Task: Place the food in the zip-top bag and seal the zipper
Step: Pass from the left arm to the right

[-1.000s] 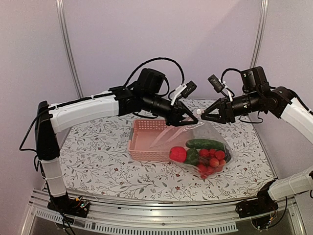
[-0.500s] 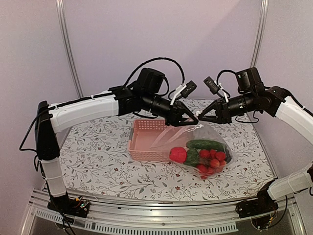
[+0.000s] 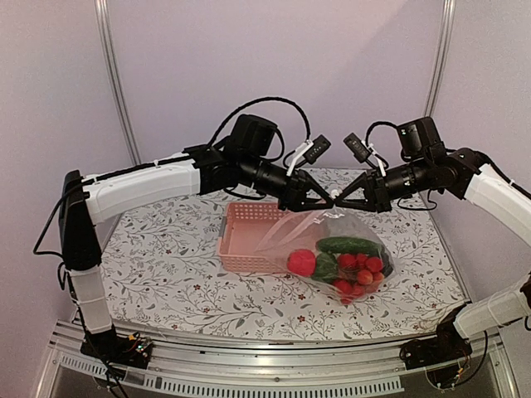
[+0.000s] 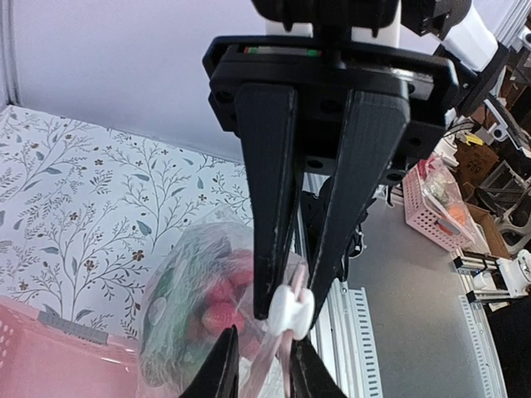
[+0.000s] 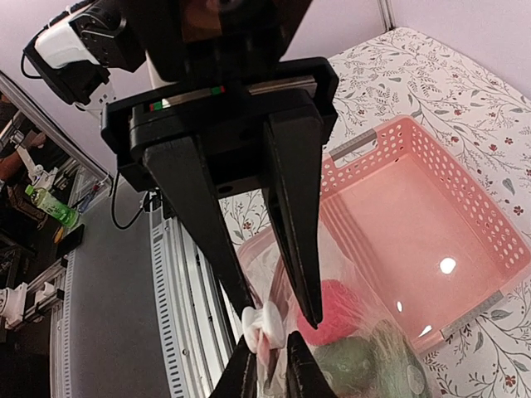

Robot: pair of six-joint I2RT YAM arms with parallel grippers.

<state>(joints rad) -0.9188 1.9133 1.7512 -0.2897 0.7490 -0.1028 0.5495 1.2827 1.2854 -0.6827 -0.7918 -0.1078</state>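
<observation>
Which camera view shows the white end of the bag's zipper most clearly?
The left wrist view: the white zipper end stands out between the fingertips of the left gripper. The right wrist view shows it too, less distinct against the bag. The top view shows only a tiny white dot.

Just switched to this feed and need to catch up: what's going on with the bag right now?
The toy food sits inside the clear bag, which rests by the empty pink basket. Both arms meet above the bag's mouth. The left gripper pinches the white end of the zipper, holding the top edge up. The right gripper has its fingers around the same spot, but I can't tell if it is gripping. Whether the seal is closed isn't visible.
</observation>
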